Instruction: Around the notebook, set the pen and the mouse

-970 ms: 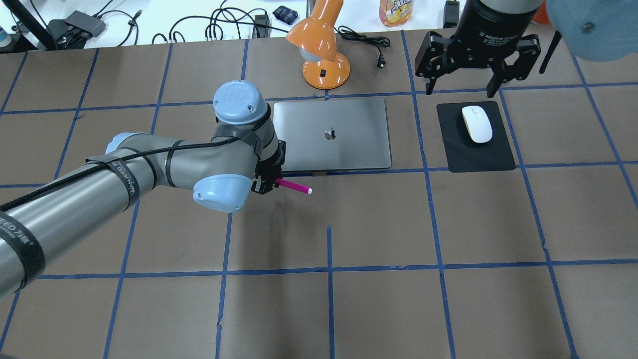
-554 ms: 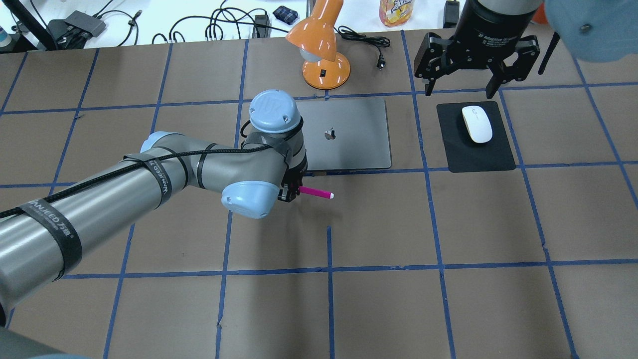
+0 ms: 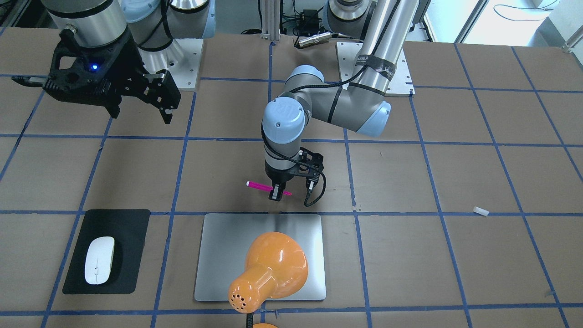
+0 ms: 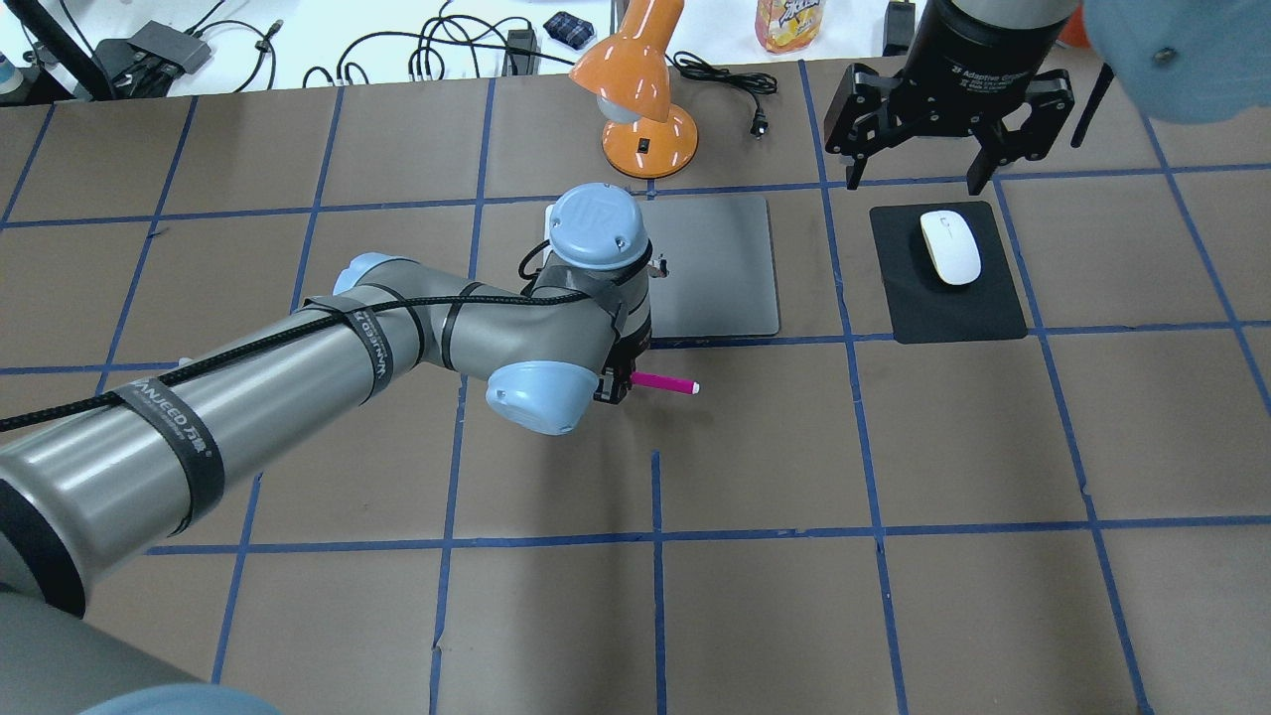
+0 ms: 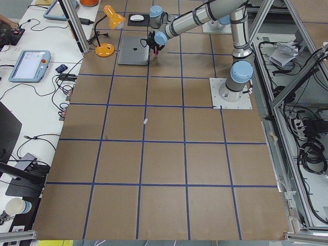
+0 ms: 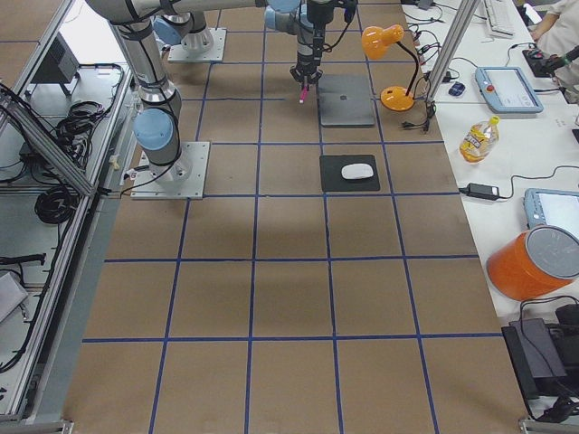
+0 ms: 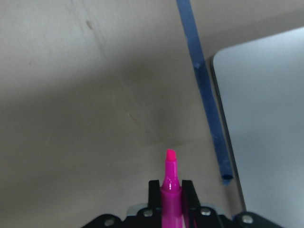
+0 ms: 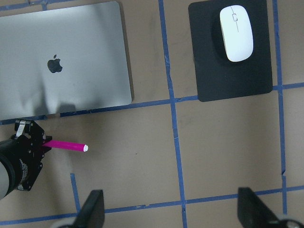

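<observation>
My left gripper (image 4: 618,382) is shut on the magenta pen (image 4: 663,382), held about level, low over the table. It sits just in front of the near edge of the silver notebook (image 4: 720,268). In the left wrist view the pen (image 7: 170,190) sticks out between the fingers (image 7: 153,194), with the notebook's corner (image 7: 266,118) to the right. The white mouse (image 4: 949,246) lies on a black mat (image 4: 953,308) right of the notebook. My right gripper (image 4: 916,182) hangs open high above the bare table in front of the mat, holding nothing.
An orange desk lamp (image 4: 645,129) stands behind the notebook, its cord trailing right. A tiny whitish cap (image 3: 480,211) lies on the table far out on my left side. Cables, a bottle and other gear sit on the white bench beyond the table.
My left arm has carried the pen to the right along the notebook's near edge and now covers more of the notebook. The right gripper has stayed put.
</observation>
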`<action>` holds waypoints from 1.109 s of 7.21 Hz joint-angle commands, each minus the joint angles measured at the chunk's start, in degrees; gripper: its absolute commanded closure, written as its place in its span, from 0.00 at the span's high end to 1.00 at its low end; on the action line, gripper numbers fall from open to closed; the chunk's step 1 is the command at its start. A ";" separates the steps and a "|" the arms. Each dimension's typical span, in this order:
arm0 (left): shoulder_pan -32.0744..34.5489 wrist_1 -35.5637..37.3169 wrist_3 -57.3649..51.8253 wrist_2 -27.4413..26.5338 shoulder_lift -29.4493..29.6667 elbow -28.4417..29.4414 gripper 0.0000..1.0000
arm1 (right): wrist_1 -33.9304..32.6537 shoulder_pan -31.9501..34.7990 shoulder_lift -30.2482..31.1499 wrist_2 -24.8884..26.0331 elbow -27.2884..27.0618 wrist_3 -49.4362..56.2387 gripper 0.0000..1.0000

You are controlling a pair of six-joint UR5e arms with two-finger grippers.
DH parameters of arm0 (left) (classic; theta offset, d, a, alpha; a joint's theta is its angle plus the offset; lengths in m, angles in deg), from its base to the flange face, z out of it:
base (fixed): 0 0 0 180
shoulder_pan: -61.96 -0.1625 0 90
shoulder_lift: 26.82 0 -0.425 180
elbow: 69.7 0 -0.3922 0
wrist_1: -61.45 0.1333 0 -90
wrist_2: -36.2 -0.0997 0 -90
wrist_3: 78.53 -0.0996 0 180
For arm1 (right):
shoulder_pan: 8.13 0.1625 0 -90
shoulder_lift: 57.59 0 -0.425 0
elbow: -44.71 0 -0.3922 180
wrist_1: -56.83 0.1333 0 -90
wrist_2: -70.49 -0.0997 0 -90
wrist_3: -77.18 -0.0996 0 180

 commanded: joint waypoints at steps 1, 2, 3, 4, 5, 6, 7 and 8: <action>0.90 -0.06 0.31 -0.03 0.34 -0.59 0.37 | -0.01 0.00 0.00 0.00 -0.08 0.00 1.00; 0.90 -0.06 -0.65 -0.03 -0.27 -0.60 0.83 | -0.01 0.00 0.00 0.00 -0.08 0.00 1.00; 0.38 0.02 -2.83 0.06 -1.50 0.19 0.95 | -0.01 0.00 0.00 0.08 -0.08 0.00 1.00; 0.03 -0.15 -8.51 -0.03 -1.77 0.46 0.99 | -0.01 0.00 0.00 0.00 -0.08 0.00 1.00; -1.54 -0.15 -15.09 0.23 -2.38 0.72 1.00 | -0.01 0.00 0.00 0.00 -0.08 0.00 1.00; -4.52 -2.33 -23.51 0.41 -3.08 0.90 1.00 | -0.01 0.00 0.00 0.00 -0.08 0.00 1.00; -7.07 -4.96 -33.86 0.41 -4.66 0.98 1.00 | -0.10 -0.26 -0.09 0.00 -0.08 -0.09 1.00; -9.10 -6.29 -42.58 0.06 -5.98 0.90 1.00 | -0.19 -0.44 -0.09 0.00 -0.08 -0.09 1.00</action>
